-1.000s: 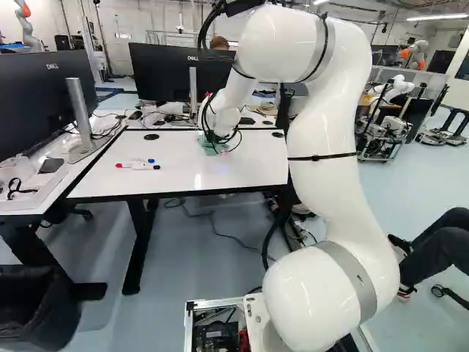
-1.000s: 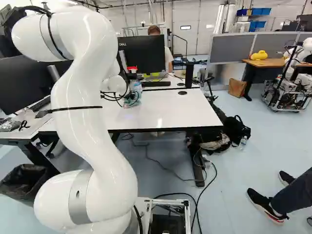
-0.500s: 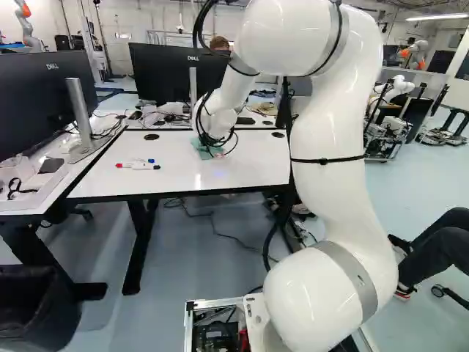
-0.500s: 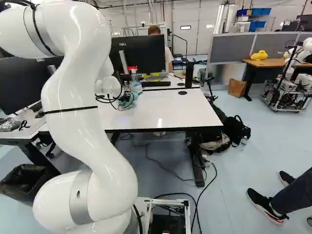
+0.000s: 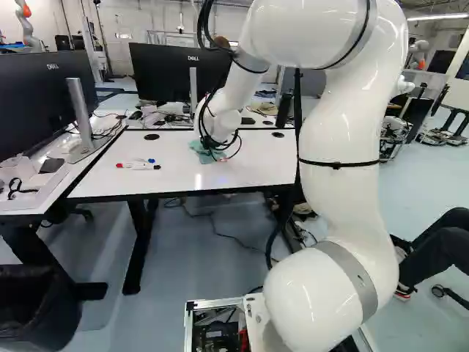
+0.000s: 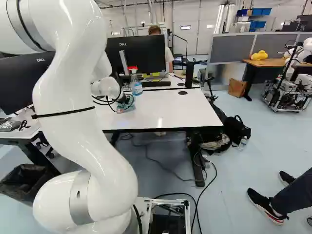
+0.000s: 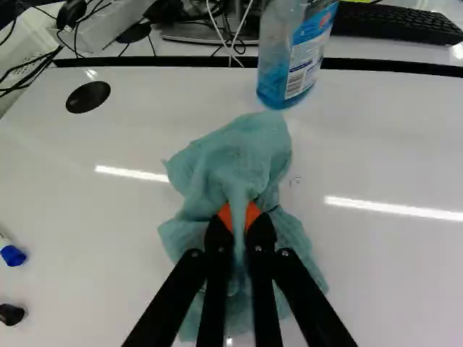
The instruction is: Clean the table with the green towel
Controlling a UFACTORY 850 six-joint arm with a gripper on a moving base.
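In the left base view, my gripper (image 5: 217, 154) is low over the white table (image 5: 249, 165), partly hidden by cables. The green towel (image 5: 201, 150) lies bunched around it on the tabletop. Seen from the wrist, the gripper (image 7: 239, 218) is shut on a fold of the towel (image 7: 235, 155), pinched between its orange pads. The rest of the cloth spreads ahead of and beneath the fingers. Small faint marks (image 7: 295, 181) show on the tabletop just beside the towel.
A bottle of blue liquid (image 7: 289, 58) stands just ahead of the towel. Markers (image 5: 138, 166) lie on the table, left of the towel in the left base view. Monitors (image 5: 179, 73) stand behind. Another robot (image 6: 297, 68) is at the far right.
The gripper has drawn the towel nearer to the base, leftward in the right base view, uncovering the bottle there. The arm's upper part has shifted too, while the base has stayed put.
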